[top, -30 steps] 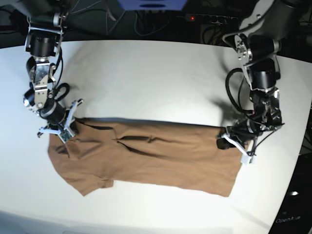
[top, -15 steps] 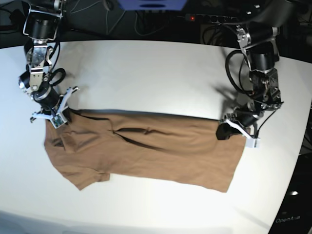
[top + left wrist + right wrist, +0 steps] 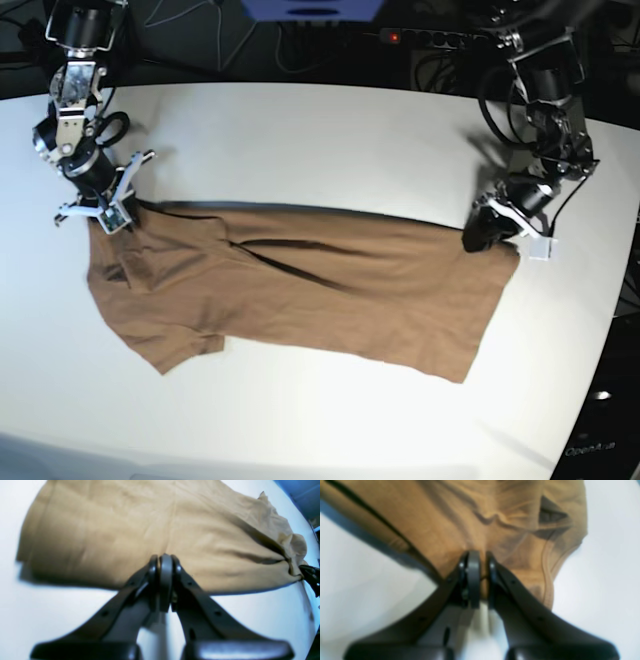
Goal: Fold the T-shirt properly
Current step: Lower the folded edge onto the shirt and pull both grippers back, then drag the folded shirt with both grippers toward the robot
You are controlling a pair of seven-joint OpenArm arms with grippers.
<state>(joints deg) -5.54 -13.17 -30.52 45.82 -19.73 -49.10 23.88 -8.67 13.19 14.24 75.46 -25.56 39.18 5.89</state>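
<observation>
The T-shirt [image 3: 300, 290] lies flat on the white table [image 3: 320, 140], folded once along its length into a long band. The right gripper [image 3: 480, 580] is closed on the collar-and-shoulder end of the T-shirt, with a thin fold of cloth between its jaws. The left gripper [image 3: 163, 580] is closed narrow on the hem end of the T-shirt; cloth appears to be pinched there.

The step in hand seems to be pulling the band straight from both ends. To do it well, both arms should move together and keep the same light tension, so the upper edge stays straight and the sleeve [image 3: 175, 350] does not bunch.

Behind the T-shirt, past the table edge, are cables and a power strip [image 3: 430, 38], well apart. Nothing stands in the way.
</observation>
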